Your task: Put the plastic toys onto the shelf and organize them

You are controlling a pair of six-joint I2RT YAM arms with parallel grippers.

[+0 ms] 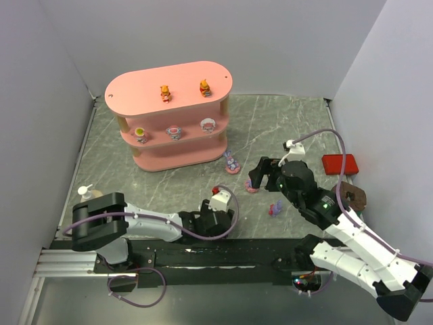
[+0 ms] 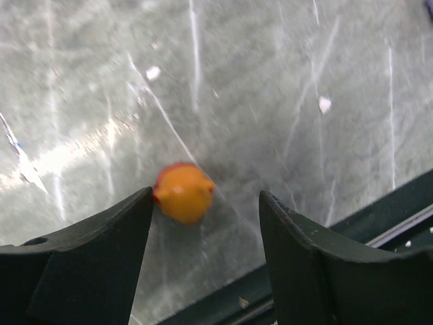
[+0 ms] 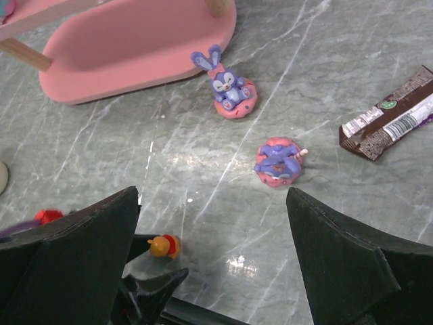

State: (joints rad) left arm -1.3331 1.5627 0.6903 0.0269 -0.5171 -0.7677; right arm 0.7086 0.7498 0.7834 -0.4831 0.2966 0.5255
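**Between the left claw's fingers, the third bear waits off-centre**

Near the front edge of the tabletop (image 1: 169, 193), the left claw (image 2: 206, 203) hangs low with its fingers spread, and the orange bear (image 2: 183, 193) sits on the stone surface between them. It is not gripped. In the left wrist view the bear lies against the finger on the left of the picture, touching it or very nearly so, while bare tabletop shows between it and the other finger. From above the bear looks like a round blob, so it has no long side to line up with. What matters is that sideways offset: closing now would likely push the toy across before both fingers meet it, so centring first looks safer.

The left arm is plainly the nearer one. The right claw (image 3: 213, 196) is also wide open and holds nothing, hovering over the purple toys: a bunny (image 3: 230, 91) just beside the foot of the shelf (image 1: 135, 88) and another purple toy (image 3: 277, 162) closer in. A third purple toy (image 1: 275, 210) lies beside that arm.

On the shelf, two bears (image 1: 164, 92) stand on the top tier and three pink-white toys (image 1: 174, 131) on the middle tier. The shelf is well away from the bear, toward the far left.
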